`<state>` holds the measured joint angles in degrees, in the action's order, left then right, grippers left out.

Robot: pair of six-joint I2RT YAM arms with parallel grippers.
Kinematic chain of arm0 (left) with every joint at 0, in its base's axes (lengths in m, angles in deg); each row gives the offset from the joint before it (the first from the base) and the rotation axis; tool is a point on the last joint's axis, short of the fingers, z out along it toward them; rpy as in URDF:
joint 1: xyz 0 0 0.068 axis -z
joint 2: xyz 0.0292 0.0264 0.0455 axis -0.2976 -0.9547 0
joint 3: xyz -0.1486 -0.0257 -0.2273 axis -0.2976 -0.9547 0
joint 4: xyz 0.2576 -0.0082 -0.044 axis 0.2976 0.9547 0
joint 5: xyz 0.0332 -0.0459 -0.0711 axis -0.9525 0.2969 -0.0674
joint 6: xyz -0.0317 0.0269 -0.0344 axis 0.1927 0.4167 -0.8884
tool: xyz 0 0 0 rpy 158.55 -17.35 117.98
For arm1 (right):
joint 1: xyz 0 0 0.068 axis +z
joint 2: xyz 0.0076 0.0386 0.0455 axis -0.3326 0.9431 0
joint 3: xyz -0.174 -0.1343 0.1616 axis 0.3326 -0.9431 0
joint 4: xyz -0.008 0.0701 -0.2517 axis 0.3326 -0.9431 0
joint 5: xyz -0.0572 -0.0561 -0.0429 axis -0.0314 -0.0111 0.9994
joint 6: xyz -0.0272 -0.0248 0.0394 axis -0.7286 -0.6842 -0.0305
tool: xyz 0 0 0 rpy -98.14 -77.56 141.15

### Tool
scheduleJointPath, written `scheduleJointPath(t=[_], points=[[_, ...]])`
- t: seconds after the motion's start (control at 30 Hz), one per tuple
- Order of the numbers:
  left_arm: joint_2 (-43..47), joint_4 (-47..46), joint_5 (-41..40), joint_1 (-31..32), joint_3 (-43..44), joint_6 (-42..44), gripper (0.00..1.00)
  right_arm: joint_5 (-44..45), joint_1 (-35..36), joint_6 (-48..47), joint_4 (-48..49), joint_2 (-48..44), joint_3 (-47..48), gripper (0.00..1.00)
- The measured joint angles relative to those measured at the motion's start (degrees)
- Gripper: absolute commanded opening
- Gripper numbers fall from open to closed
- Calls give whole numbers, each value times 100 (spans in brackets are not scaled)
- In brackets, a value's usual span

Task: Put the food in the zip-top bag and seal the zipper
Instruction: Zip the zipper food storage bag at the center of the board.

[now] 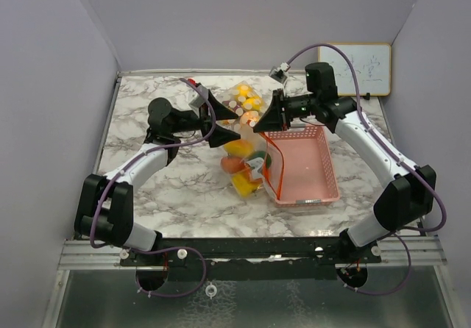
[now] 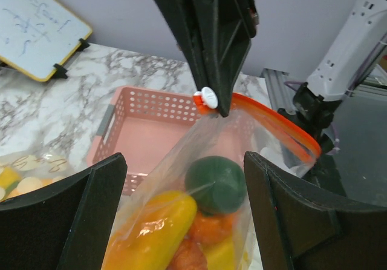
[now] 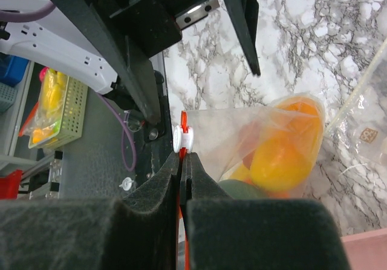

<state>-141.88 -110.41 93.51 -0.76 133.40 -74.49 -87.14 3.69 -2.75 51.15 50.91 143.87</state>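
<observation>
Orange zipper strip [image 2: 284, 128] at the mouth of the zip-top bag [image 2: 254, 143]: my right gripper [image 3: 182, 156] is pressed flat together on it, right beside the white slider [image 2: 208, 97], and holds that edge up above the marble table [image 1: 169, 188]. My left gripper [image 2: 184, 161] stands wide apart, one finger on each side of the bag, touching nothing that I can make out. The food [image 2: 214, 184], a green piece, a long yellow one and orange ones beneath, sits inside the bag, just beside the pink basket [image 2: 151, 125].

As I judge it, the loading is done and only the seal is left; the strip beyond the slider seems to gape in the left wrist view. To do this well, I should bring the left fingers in on the bag's top edge close to the slider, above the fruit and not on it, so the film is taut. Then I should draw along the track in one straight line. Slack film or a crooked pull could jam the slider or tug the bag over.
</observation>
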Motion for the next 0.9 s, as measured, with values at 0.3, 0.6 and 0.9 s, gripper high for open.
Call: scheduleJointPath(t=[0.3,0.6,0.9], points=[[-306,-293,308,234,9,-579,68,0,212,-59,-177,254,439,2],[-750,-710,531,260,422,-1364,0,92,332,-177,-284,330,501,2],[-1252,-2326,654,258,393,-3051,0,525,319,-337,-520,330,654,37]])
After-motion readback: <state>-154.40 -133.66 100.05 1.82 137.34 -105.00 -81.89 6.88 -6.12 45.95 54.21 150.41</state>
